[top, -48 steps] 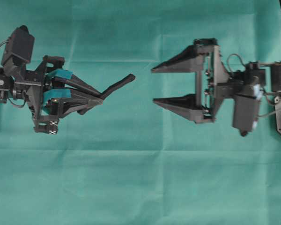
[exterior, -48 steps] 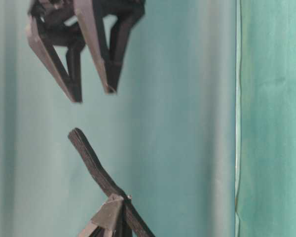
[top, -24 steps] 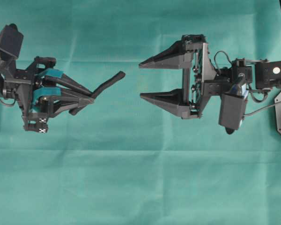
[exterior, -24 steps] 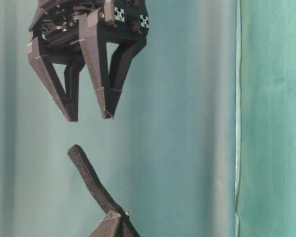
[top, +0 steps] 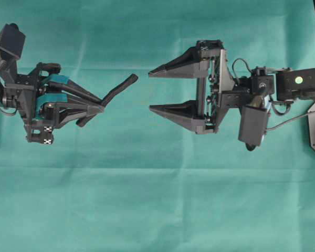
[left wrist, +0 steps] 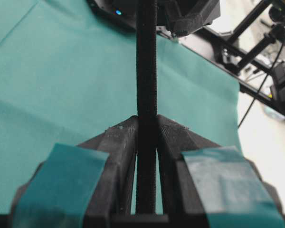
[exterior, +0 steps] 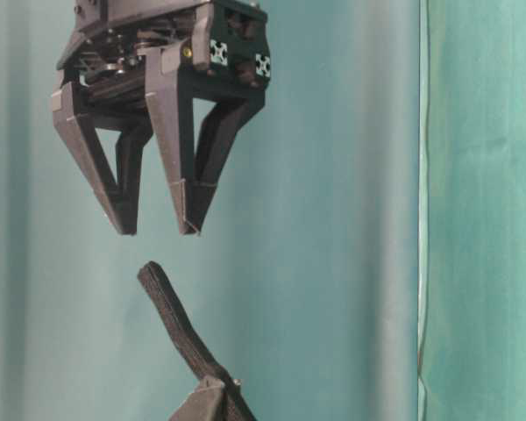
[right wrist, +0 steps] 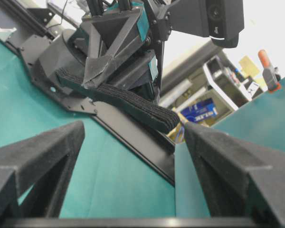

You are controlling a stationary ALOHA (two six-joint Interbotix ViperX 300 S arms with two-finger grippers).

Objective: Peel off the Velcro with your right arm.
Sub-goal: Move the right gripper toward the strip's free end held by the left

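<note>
Overhead exterior view | left gripper (top: 97, 109) is clamped on the Velcro (top: 117, 94), free end pointing right | right gripper (top: 150, 90) has jaws wide apart, near the tip, not touching | layers seem unseparated, edge view is poor | peeling not yet begun

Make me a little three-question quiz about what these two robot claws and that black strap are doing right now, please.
1. True or false: the right gripper has already closed on the Velcro.
2. What holds the Velcro? A) the left gripper B) the right gripper C) nothing, it lies on the green cloth
3. Fill in: in the overhead view, the strap's free end points toward the ____ gripper.

Key
1. False: its jaws stand wide open, with a gap between them and the strap's tip.
2. A: it is clamped shut on the strap, as the left wrist view shows.
3. Right.
</note>
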